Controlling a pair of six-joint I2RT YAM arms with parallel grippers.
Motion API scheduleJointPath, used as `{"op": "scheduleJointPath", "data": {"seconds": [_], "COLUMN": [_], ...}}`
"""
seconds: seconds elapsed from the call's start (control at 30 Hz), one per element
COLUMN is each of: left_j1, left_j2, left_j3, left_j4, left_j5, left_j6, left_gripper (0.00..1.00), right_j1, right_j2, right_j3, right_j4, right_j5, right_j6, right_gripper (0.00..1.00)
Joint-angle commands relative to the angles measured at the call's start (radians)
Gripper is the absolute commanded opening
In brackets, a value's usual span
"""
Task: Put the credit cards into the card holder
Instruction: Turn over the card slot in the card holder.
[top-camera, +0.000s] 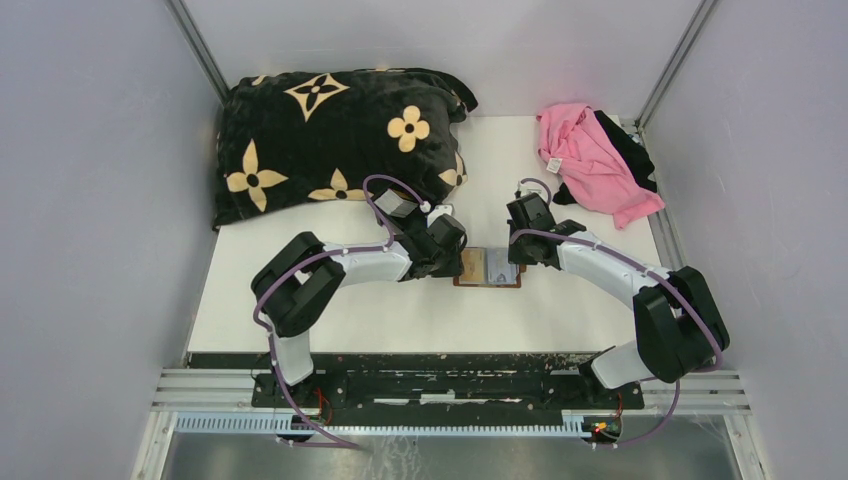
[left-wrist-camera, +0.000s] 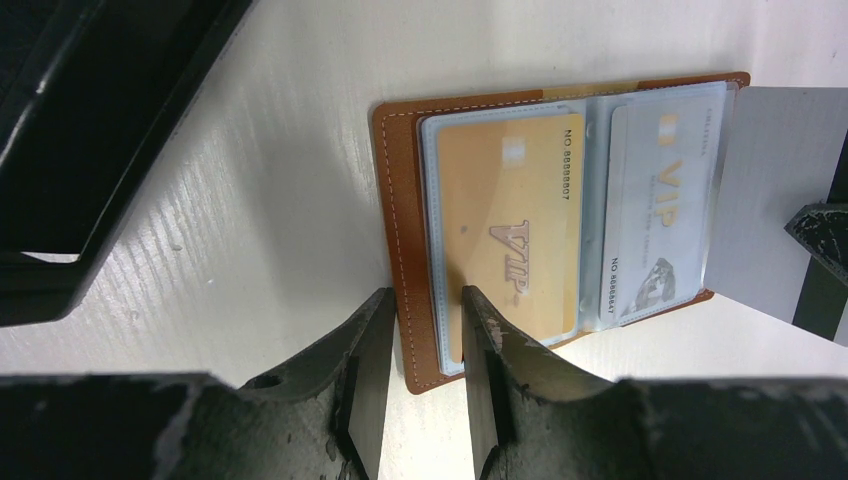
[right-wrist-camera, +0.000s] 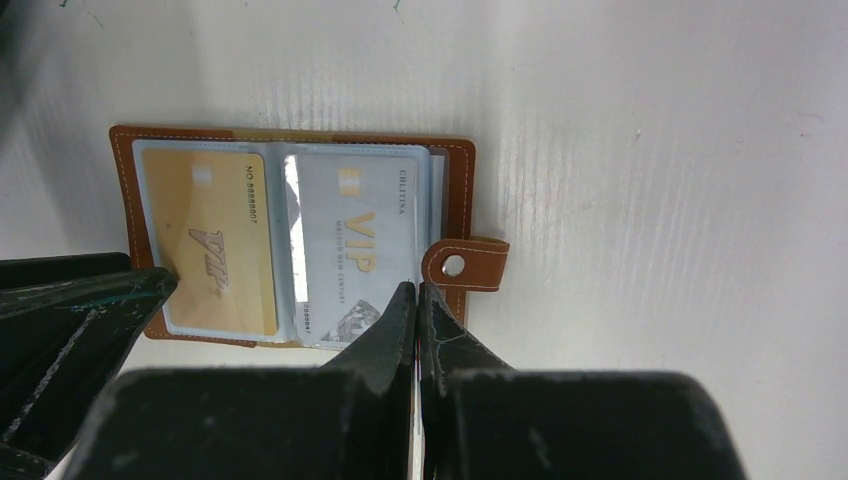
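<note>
The brown leather card holder lies open and flat on the white table between my two grippers. An orange-tan credit card sits in its left clear pocket and a grey-blue one in its right pocket. My left gripper is open and straddles the holder's left leather border, with one finger beside the leather and the other over the orange card. My right gripper is shut on a thin pale credit card, held on edge at the holder's right side next to the snap tab.
A black blanket with cream flowers fills the back left. A pink cloth lies over a black one at the back right. Something black lies just left of the holder. Metal rails run along the near edge.
</note>
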Motion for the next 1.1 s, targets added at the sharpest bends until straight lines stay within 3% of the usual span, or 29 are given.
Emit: {"op": "scheduleJointPath", "data": {"seconds": [0.0,1.07], "left_j1": [-0.010,-0.010], "left_j2": [0.097,0.099], "left_j3": [-0.050,-0.053], "left_j4": [-0.177,-0.183], "left_j5": [-0.004,-0.008], "left_j6": [0.009,0.015], "left_gripper": [0.40,0.40], "right_j1": [-0.007,-0.009], "right_j2": [0.004,0.007], "right_j3": [0.008,0.001], "right_j4": [0.021,0.016], "right_j5": [0.008,-0.003], "right_j6": [-0.009,0.008], "right_gripper": [0.01,0.01]}}
